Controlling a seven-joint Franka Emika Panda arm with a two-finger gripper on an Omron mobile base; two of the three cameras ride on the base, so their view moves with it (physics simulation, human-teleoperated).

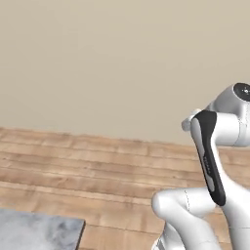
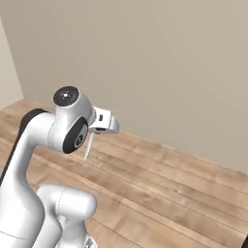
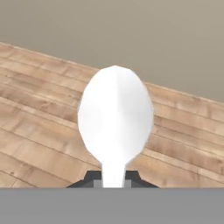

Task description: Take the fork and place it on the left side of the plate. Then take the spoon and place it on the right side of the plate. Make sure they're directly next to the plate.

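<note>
Spoon [image 3: 116, 120] clamped between shut jaws of gripper [image 3: 113, 180], held high over wood floor [image 3: 39, 131], bowl outward. Spoon picked; placement right of plate judged left. Fork's placement cannot be judged.

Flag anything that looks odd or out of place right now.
Nothing damaged or spilled. The tool is shut on the spoon, carried in the air over the wooden floor, bowl pointing away from the hand. A grey countertop corner sits low left.
</note>
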